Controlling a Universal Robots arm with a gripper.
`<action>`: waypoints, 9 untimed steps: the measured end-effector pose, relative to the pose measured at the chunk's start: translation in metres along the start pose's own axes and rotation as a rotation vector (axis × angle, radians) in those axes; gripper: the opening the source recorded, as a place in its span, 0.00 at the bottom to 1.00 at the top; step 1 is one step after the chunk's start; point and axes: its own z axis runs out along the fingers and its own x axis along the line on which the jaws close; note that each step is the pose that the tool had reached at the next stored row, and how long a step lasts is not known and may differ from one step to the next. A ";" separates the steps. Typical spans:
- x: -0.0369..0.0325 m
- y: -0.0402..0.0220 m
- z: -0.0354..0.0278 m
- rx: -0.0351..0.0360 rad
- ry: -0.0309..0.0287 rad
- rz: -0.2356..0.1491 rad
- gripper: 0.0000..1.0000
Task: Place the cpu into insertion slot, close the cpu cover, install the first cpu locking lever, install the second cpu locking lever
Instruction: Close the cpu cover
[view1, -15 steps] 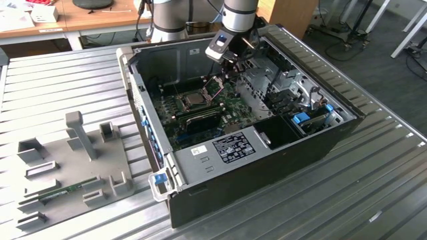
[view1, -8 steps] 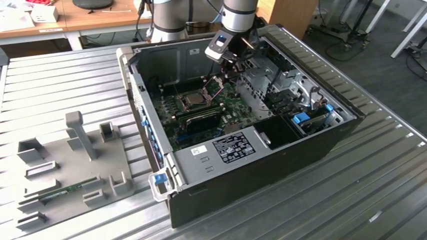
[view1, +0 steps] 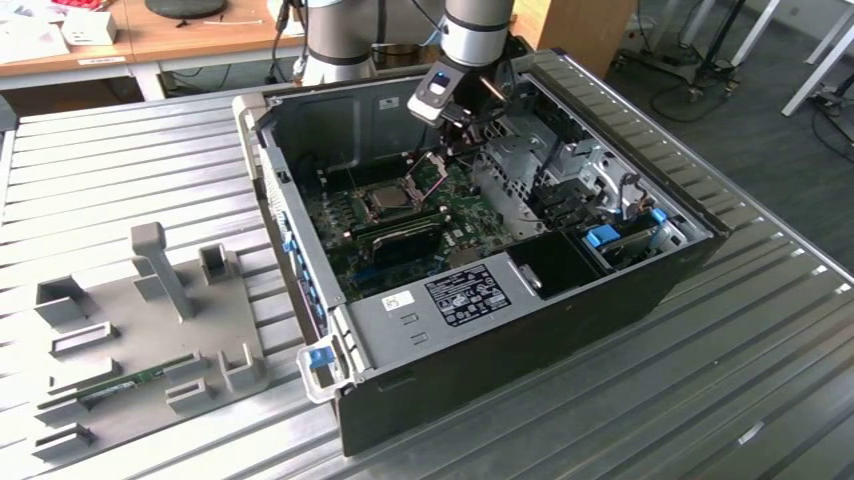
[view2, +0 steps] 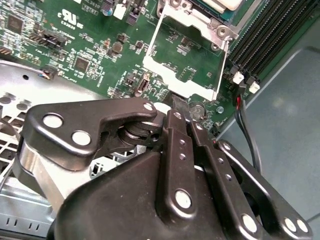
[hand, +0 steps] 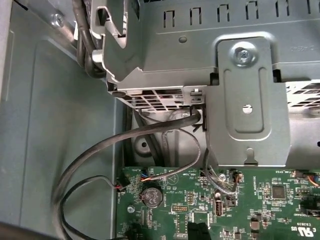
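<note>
My pincer (view2: 180, 104) is drawn narrow, tips together, at the upright cpu cover (view2: 186, 55), perhaps touching its edge. I judge that's for pushing, not gripping. The cpu (view1: 387, 200) lies socketed just beside the cover, toward the exterior view's left.

Arm (view1: 477, 30) approx. vertical, wrist (view1: 441, 95) upright; gripper (view2: 181, 106) jaws closed tog., tips pointing down.
</note>
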 end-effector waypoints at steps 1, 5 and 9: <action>0.0000 0.0000 0.0000 0.0000 0.0001 0.000 0.11; 0.0000 -0.0001 0.0002 0.0000 0.0003 0.000 0.11; 0.0000 -0.0069 0.0000 -0.0026 0.0004 0.000 0.11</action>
